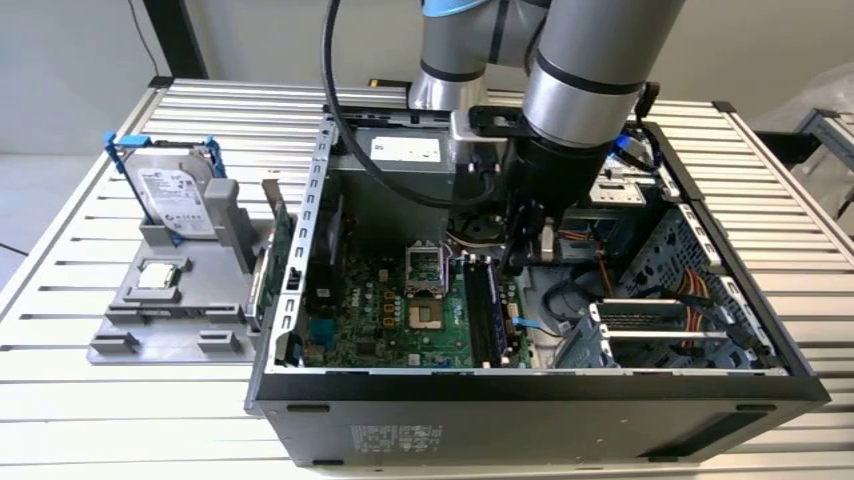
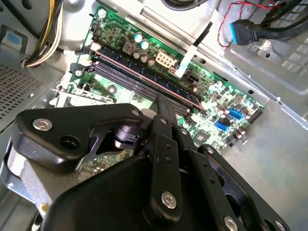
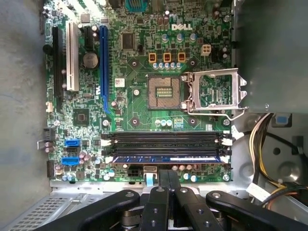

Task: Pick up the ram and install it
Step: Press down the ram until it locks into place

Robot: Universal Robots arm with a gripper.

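your ram (image 3: 163,158) already lies in the memory slot nearest the case edge on the motherboard (image 3: 139,77), a blue-edged stick lying level along its slot, with the empty dark slots (image 3: 163,140) just beside it toward the open processor socket (image 3: 163,91). in the first wrist view your pincer (image 3: 166,180) sits just off the middle of the stick, fingers drawn narrow together with nothing between them, so judge this as the seating stage, not the carrying stage. to do it well, watch the white latches (image 3: 226,142) at the slot ends: the stick should sit flat with both ends equally deep, and from these views you can't tell whether the latches have closed. keep any push straight down on the stick's top edge and centred, since a tilted push could lift one end. in the exterior view the arm (image 1: 587,90) reaches down inside the open computer case (image 1: 534,390) on the table (image 1: 80,400); mind the cable bundle (image 1: 667,270) near the wrist. the hard drive (image 1: 171,195) stands in its grey holder (image 1: 174,320), well apart from the case.
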